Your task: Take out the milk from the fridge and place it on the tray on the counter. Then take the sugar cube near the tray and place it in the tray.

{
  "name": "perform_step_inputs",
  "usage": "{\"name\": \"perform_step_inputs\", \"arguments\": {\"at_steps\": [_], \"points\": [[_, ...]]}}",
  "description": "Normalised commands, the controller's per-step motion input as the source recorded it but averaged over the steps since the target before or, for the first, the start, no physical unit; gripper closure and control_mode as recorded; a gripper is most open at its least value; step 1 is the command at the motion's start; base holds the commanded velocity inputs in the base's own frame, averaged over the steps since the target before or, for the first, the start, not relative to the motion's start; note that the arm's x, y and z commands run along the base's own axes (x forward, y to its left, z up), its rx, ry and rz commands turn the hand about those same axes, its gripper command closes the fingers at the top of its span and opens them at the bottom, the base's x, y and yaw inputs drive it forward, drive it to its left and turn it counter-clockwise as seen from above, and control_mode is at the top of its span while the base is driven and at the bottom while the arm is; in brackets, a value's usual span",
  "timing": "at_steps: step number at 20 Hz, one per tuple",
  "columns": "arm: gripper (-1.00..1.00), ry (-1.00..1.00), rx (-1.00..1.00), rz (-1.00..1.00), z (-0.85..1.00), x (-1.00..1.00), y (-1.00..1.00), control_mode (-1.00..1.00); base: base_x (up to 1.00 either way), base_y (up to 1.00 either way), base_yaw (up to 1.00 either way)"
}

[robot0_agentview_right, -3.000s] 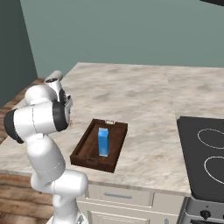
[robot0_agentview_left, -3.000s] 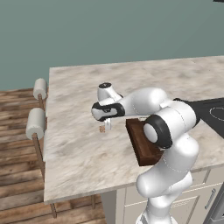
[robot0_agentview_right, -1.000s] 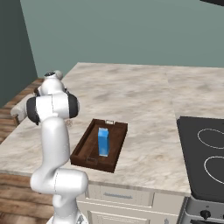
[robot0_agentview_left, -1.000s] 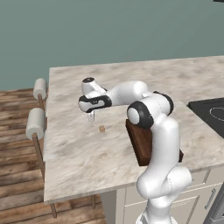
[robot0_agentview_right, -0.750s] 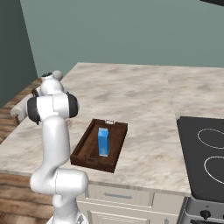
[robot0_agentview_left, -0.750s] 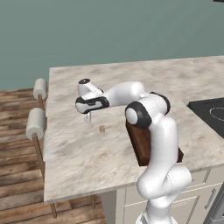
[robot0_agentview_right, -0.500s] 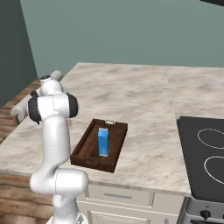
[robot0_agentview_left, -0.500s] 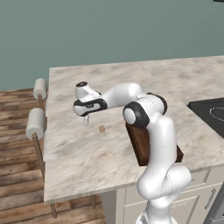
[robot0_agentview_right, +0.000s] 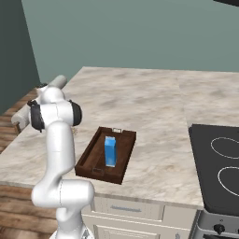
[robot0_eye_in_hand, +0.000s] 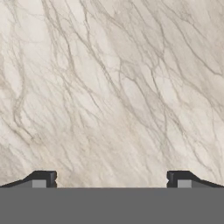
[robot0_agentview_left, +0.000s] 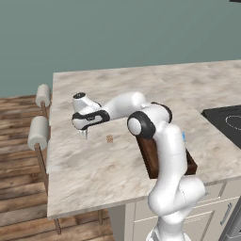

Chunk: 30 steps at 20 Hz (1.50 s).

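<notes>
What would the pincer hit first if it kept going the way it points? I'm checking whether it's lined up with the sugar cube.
Probably bare counter; the open pincer points down beside the sugar cube.

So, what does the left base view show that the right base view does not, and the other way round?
The left base view shows the sugar cube lying on the counter, with the open gripper just to its left, and two stools beside the counter. The right base view shows the milk standing upright inside the tray. Both views share the marbled counter, the dark brown tray, the white arm and the black cooktop.
</notes>
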Motion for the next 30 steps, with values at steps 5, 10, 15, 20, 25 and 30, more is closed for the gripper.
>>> {"name": "perform_step_inputs", "arguments": {"at_steps": [5,10,15,20,25,30], "points": [[-1.0,0.0,0.0,0.0,-0.02,0.0,0.3,-1.0,0.0,0.0,0.0],[-1.0,0.0,0.0,0.0,-0.04,-0.02,0.13,-1.0,0.0,0.0,0.0],[-1.0,0.0,0.03,0.04,-0.06,-0.09,-0.61,-1.0,0.0,0.0,0.0],[-1.0,0.0,0.04,0.06,0.0,-0.26,-0.94,-1.0,0.0,0.0,0.0],[-1.0,0.0,0.06,0.11,0.0,-0.66,-0.69,-1.0,0.0,0.0,0.0],[-1.0,0.0,0.01,0.06,0.0,-0.66,-0.11,-1.0,0.0,0.0,0.0]]}}
